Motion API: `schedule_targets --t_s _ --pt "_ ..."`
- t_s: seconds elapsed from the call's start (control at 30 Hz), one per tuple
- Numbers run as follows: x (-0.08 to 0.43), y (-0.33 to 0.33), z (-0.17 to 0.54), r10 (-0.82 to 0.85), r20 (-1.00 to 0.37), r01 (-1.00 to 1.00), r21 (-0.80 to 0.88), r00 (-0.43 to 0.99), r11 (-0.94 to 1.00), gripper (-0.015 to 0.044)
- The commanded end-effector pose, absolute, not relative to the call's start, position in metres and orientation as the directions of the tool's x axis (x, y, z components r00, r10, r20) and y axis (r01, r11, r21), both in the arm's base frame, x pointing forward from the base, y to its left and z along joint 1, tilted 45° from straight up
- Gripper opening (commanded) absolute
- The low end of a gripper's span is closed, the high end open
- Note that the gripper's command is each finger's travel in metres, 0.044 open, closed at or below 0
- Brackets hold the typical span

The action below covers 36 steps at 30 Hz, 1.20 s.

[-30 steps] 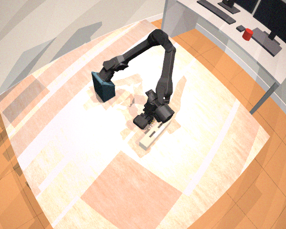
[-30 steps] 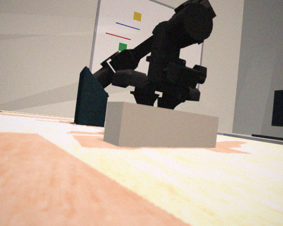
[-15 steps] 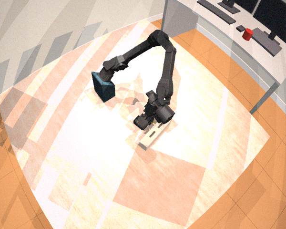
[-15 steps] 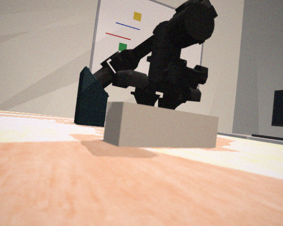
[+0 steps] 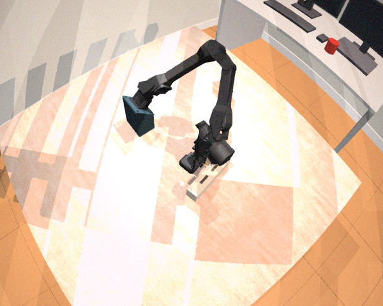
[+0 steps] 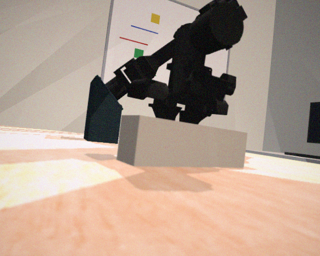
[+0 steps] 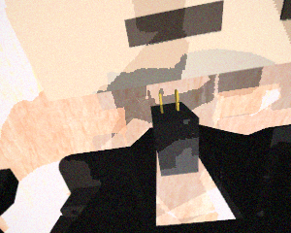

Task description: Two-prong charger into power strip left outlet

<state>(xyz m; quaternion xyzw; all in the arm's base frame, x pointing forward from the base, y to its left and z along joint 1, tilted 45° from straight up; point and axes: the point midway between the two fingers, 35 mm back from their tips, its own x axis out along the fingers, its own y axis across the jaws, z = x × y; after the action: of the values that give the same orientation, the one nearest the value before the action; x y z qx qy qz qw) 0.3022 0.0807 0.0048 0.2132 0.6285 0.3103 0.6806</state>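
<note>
The power strip (image 5: pixel 195 189) (image 6: pixel 188 145) (image 7: pixel 78 53) is a long beige block with dark outlet recesses on top. One recess (image 7: pixel 175 24) lies ahead of the prongs in the wrist view; another is cut off at the top right corner. My gripper (image 6: pixel 177 117) (image 7: pixel 169 129) is shut on the black charger (image 7: pixel 179 154). Its two brass prongs (image 7: pixel 169 102) point away from the fingers, appear apart from the strip, and show short of its near edge in the wrist view. In the exterior view the strip hides the fingertips' lower ends and the charger.
The arm's dark teal base (image 5: pixel 139 122) (image 6: pixel 103 118) stands behind the strip in the exterior view. A white desk (image 5: pixel 320 43) with monitors, keyboards and a red cup (image 5: pixel 331 46) stands at the upper right of the top view. Hard light and shadow patches cross the mat.
</note>
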Motion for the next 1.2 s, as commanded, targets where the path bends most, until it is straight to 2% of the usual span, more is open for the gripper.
schedule_targets --t_s 0.0,1.17 --pt "0.3039 0.0809 0.0059 0.692 -0.721 -0.151 0.683 0.019 0.715 0.0" --pt "0.3072 0.081 0.0065 0.692 -0.721 -0.151 0.683 0.019 0.715 0.0"
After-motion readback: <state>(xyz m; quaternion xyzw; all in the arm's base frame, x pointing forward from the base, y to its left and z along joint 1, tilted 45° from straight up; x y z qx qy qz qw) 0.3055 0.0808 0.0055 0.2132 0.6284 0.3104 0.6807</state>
